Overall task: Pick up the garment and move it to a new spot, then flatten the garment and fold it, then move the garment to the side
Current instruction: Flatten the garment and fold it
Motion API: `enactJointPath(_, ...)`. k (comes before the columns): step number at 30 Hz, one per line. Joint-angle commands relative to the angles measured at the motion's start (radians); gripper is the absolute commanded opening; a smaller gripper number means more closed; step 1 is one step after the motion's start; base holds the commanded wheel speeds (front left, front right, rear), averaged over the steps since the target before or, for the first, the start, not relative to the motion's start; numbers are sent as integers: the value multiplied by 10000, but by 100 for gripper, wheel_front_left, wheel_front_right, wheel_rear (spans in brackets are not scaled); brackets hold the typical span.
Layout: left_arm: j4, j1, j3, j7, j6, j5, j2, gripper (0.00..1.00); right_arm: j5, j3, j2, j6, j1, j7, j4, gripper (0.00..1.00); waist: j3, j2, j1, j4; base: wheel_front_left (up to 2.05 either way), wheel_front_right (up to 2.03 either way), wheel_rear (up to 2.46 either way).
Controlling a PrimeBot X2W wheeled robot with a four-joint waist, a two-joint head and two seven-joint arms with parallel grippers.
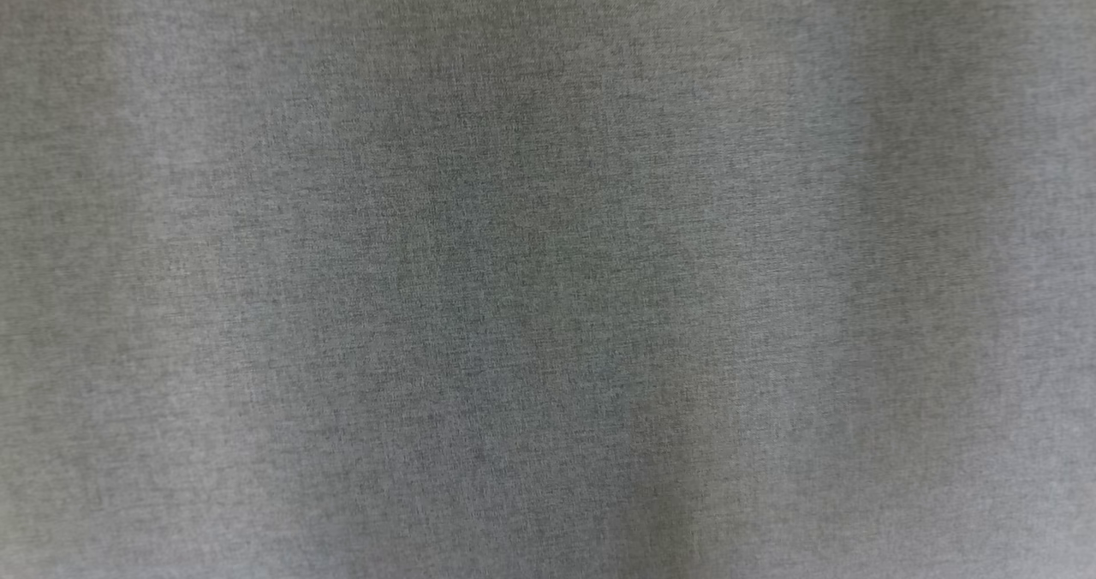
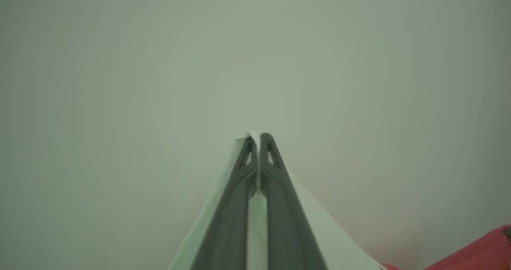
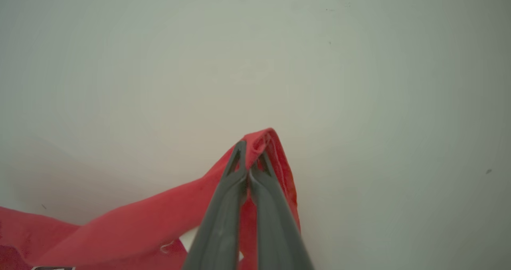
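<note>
Right gripper (image 3: 250,150) pinches a red fold of the garment (image 3: 131,218) above the grey table (image 3: 359,82) and left gripper (image 2: 258,139) pinches a pale cloth edge (image 2: 327,230) (likely the same piece), so step 1, the pick-up, looks under way; flattening, folding and setting aside remain

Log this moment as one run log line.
left gripper: shut on pale cloth edge | right gripper: shut on red garment fold

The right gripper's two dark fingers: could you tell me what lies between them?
A fold of the red fabric garment sits pinched between those fingers, as the right wrist view shows.
</note>
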Motion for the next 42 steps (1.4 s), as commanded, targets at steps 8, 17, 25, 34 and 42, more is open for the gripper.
enactJointPath(8, -2079, 2924, -578, -384, -15, -1655, 278, 0, 1307, 929, -138, -26, 2506, -81, -1517, 0, -812, -1, -1, 166, 0, 0, 0)
enactJointPath(17, -5186, 8015, -152, -846, 321, -2307, 1328, 0, 3128, 1803, -785, -25, 7009, -206, -4271, 0, -2210, -1, -1, 238, 0, 0, 0)
enactJointPath(25, -9122, 13155, 740, -872, 1864, -2316, 1492, 0, 3997, 1733, -1043, -25, 10957, -421, -6541, 0, -3099, -1, -1, 251, 0, 0, 0)
enactJointPath(34, -11432, 18164, 1833, -876, 2612, -1949, 937, 0, 3961, 1069, -800, -25, 15087, -458, -8137, 0, -4009, -1, -1, 401, 0, 0, 0)
enactJointPath(42, -11584, 21087, 2296, -877, 2502, -1782, 78, 0, 3821, 57, -454, -27, 18124, -145, -8995, 0, -4728, -1, -1, 416, 0, 0, 0)
